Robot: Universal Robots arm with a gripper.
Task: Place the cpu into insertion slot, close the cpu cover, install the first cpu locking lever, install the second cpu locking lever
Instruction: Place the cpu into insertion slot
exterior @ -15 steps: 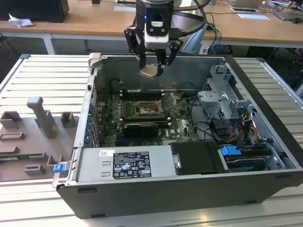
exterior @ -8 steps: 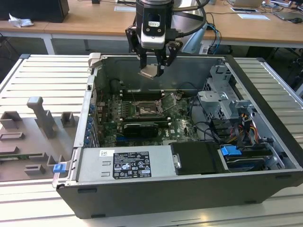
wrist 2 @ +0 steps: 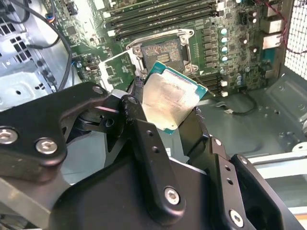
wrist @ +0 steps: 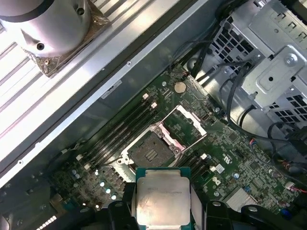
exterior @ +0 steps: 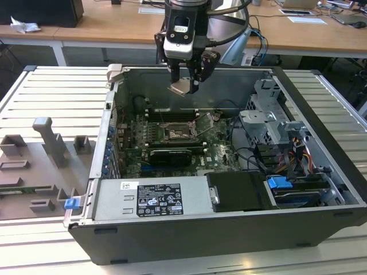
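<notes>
- The gripper (exterior: pixel 186 86) hangs inside the open computer case (exterior: pixel 172 240), up near the back wall, and it's clamped on the cpu (exterior: pixel 179 87) with one finger on each of two opposite edges.
- In the exterior view the chip sits tilted between the fingers, well clear of the motherboard (exterior: pixel 221 152).
- Both wrist views show the grip nicely: the pale metal top of the cpu (wrist 2: pixel 170 103) (wrist: pixel 162 201) has a thin green edge around it, and the black fingers (wrist 2: pixel 139 103) press against its sides.
- In the exterior view, the insertion slot (exterior: pixel 174 133) lies at about 6 o'clock from the gripper, down on the board, and the cpu is well apart from it.
- The slot (wrist: pixel 149 153) (wrist 2: pixel 160 50) is bare, just a dark square with a metal rim.
- The cpu cover (wrist: pixel 194 120) is flipped open, swung away from the socket on its hinge, and you can see green board through its window.
- In the exterior view the cover (exterior: pixel 207 121) sits at roughly 2 o'clock from the slot.
- The memory slots (exterior: pixel 172 114) run just beside the socket at its 12 o'clock, and a long black card (exterior: pixel 169 156) lies at its 6 o'clock.
- The power supply (exterior: pixel 155 197) fills the near side of the case, and the drive cage (exterior: pixel 269 114) stands at 3 o'clock from the socket.
- A grey fixture (exterior: pixel 49 143) sits outside the case at 9 o'clock, on the slatted table (exterior: pixel 51 86).
</notes>
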